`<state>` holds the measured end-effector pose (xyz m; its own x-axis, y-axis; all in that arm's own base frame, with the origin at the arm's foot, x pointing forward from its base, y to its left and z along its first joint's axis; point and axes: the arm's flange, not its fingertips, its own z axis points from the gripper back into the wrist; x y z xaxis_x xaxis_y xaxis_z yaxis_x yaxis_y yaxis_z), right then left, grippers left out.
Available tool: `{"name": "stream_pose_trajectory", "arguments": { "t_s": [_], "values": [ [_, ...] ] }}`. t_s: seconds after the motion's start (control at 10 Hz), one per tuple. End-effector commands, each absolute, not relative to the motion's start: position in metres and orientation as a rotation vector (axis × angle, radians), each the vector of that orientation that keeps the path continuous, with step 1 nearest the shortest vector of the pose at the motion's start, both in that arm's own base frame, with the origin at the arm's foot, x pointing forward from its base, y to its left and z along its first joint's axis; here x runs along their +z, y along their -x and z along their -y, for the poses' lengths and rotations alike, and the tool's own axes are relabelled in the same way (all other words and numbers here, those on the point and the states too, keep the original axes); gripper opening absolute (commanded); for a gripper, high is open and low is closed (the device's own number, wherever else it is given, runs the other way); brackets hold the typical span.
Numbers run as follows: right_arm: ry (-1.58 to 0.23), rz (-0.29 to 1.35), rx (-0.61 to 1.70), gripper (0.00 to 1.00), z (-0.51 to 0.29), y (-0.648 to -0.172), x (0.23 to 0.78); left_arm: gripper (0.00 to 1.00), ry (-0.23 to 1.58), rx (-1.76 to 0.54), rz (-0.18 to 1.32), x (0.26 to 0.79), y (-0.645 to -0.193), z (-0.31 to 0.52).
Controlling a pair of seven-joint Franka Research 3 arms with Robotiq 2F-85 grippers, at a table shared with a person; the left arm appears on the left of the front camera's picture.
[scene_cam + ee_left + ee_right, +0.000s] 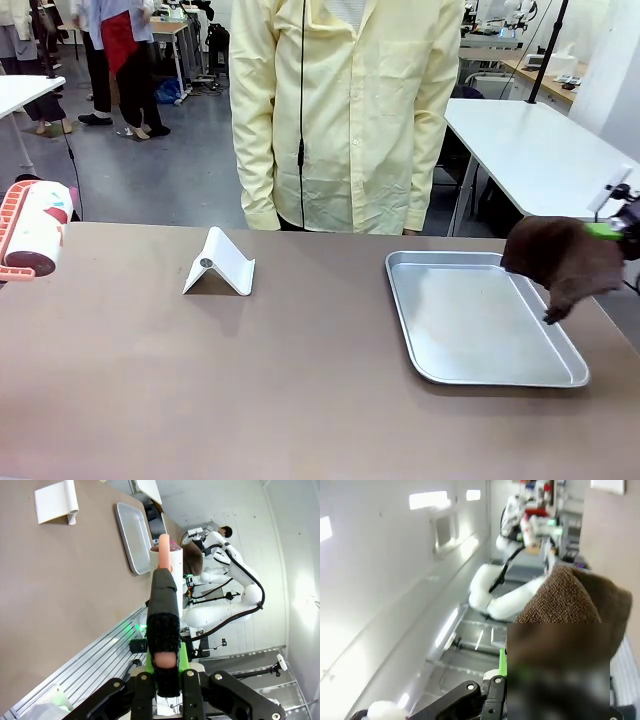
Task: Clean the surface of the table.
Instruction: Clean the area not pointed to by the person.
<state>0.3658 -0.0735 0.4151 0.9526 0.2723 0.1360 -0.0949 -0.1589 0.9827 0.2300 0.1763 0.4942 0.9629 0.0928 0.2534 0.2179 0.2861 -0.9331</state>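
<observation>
**A:** Where is the table in all this?

**B:** The table [300, 400] lies under the tray [480, 325] and spreads out from it on every side, mostly toward the robot's left of the tray. A person [345, 110] in a pale yellow shirt stands at the far edge, beyond the tray's far left corner.

**A:** How would it handle?

**B:** By the look of it, it is heavy and stiff, with a smooth matte top that should not give or shift under a push. It is nothing to take hold of. The likely way is to press something soft flat on the bare top beside the tray and drag it across.

**A:** What has the robot got for that?

**B:** A brown cloth [565, 262] hangs over the tray's right side. It looks thick and limp. Well to the tray's left is a white roller [40, 225] with an orange-pink frame, and it is unclear whether it touches the top. Between the roller and the tray a small white stand [220, 265] rests on the table, probably in the way of a sweep.

**A:** And the grippers?

**B:** The right gripper [605, 232] is clamped on the cloth's top, above the tray's far right corner. The left gripper [165, 662] is closed tight round the roller's handle.
</observation>
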Motion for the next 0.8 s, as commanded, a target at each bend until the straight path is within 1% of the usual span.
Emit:
{"name": "stream_pose_trajectory", "arguments": {
  "t_s": [0.0,0.1,0.2,0.7],
  "values": [
    [-1.691,-0.154,0.44,0.07,0.081,-0.332,0.431,0.19,1.289,-0.097,0.297,0.496,-0.23,-0.177],
    [-1.68,-0.124,0.479,0.07,0.085,-0.322,0.434,0.19,1.289,-0.097,0.297,0.496,-0.23,-0.177],
    [-1.695,-0.154,0.36,0.07,0.066,-0.349,0.417,0.19,1.289,-0.097,0.297,0.496,-0.23,-0.177],
    [-1.695,-0.154,0.36,0.07,0.066,-0.349,0.417,0.19,1.289,-0.097,0.297,0.496,-0.23,-0.177]
  ]
}}
